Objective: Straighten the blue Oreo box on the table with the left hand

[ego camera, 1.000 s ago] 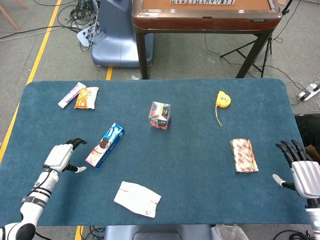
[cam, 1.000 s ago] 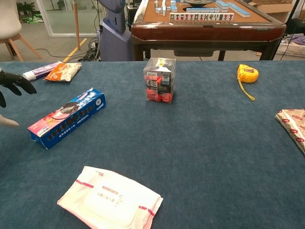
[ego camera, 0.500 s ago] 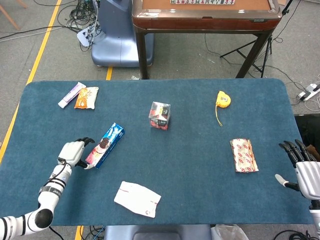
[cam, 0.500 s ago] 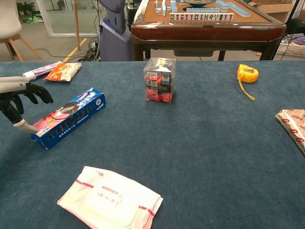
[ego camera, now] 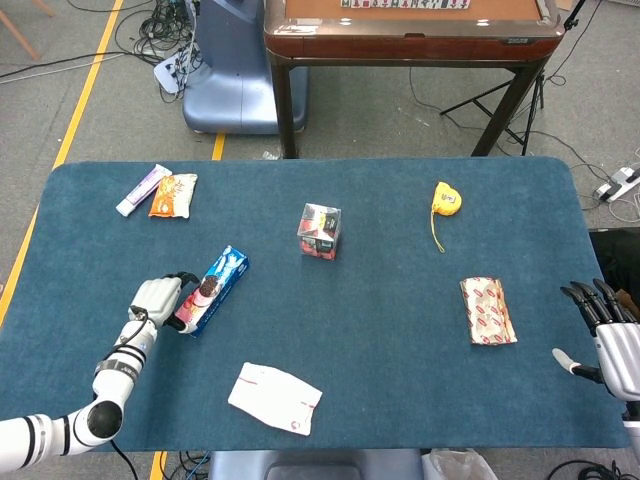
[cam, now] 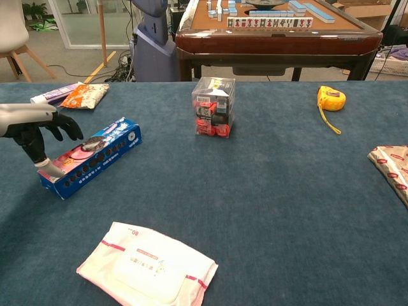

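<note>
On the blue tabletop [ego camera: 400, 330], the Oreo box [ego camera: 209, 291] lies flat and askew, left of the clear cube [ego camera: 319, 231]; its lettering is too small to read. The left hand [ego camera: 157, 299] touches its near end, fingers [cam: 64, 127] spread, gripping nothing. The right hand [ego camera: 612, 340], far right of the cube, is spread and empty.

Indoor robotics test room or lab. A blue felt tabletop [ego camera: 400, 300] stands on grey carpet marked with yellow floor tape [ego camera: 88, 85]. Beyond the tabletop's far edge sits a wooden mahjong table [cam: 274, 29] carrying tiles; left of it, a blue-grey machine base [ego camera: 235, 70] with loose cables [ego camera: 160, 40]. Further left, glass doors [cam: 80, 22] and a chair [cam: 16, 35].
</note>
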Controlling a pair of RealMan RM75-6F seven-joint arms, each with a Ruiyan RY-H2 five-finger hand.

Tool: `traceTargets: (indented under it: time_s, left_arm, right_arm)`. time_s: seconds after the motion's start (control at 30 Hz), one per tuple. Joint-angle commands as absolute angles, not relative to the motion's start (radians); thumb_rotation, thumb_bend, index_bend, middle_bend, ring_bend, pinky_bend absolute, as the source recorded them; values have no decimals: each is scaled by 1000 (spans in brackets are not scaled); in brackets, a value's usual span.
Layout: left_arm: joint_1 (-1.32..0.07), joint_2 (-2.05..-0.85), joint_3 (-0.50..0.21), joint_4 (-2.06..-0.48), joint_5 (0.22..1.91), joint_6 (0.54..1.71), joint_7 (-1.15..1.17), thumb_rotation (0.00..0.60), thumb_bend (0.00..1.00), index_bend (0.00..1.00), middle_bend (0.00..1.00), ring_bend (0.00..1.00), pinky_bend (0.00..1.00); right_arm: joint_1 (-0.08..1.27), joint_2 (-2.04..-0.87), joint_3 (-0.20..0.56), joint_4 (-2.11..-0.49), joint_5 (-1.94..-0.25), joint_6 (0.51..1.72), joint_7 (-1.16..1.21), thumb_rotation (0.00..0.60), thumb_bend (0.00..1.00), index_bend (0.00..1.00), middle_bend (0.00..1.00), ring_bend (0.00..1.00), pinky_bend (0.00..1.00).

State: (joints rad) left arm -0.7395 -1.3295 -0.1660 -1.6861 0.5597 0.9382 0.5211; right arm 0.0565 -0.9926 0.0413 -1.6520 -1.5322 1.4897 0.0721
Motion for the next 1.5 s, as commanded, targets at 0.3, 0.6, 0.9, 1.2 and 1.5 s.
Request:
traceTargets:
  time_s: [0.3, 0.6, 0.9, 1.2, 1.5]
  left_arm:
    - [-808, -1303, -153, -1720, 450, 886, 534, 600, 0, 236, 195, 193, 330]
    - [-841, -1287, -123, -1760, 431, 881, 537, 600, 0, 237, 196, 193, 330]
    - [-859, -1300, -103, -1804, 461, 926, 538, 600, 0, 236, 196, 193, 330]
    - [-879, -1313, -88, -1836, 470, 934, 539, 600, 0, 235, 196, 193, 330]
    - [-892, -1308, -86, -1859, 470, 895, 500, 600, 0, 235, 196, 194, 330]
  right_arm:
    - [54, -987, 40, -1652, -1541, 1496, 86, 600, 149, 176, 141, 25, 308]
    - [46, -981, 39, -1652, -1554, 1514, 100, 600, 149, 176, 145, 26, 308]
    - [38, -974, 36, -1655, -1568, 1533, 109, 600, 149, 176, 150, 29, 308]
    - [26, -966, 35, -1657, -1575, 1554, 123, 600, 149, 176, 151, 30, 308]
    - [16, -958, 35, -1658, -1583, 1573, 139, 600, 149, 176, 154, 30, 308]
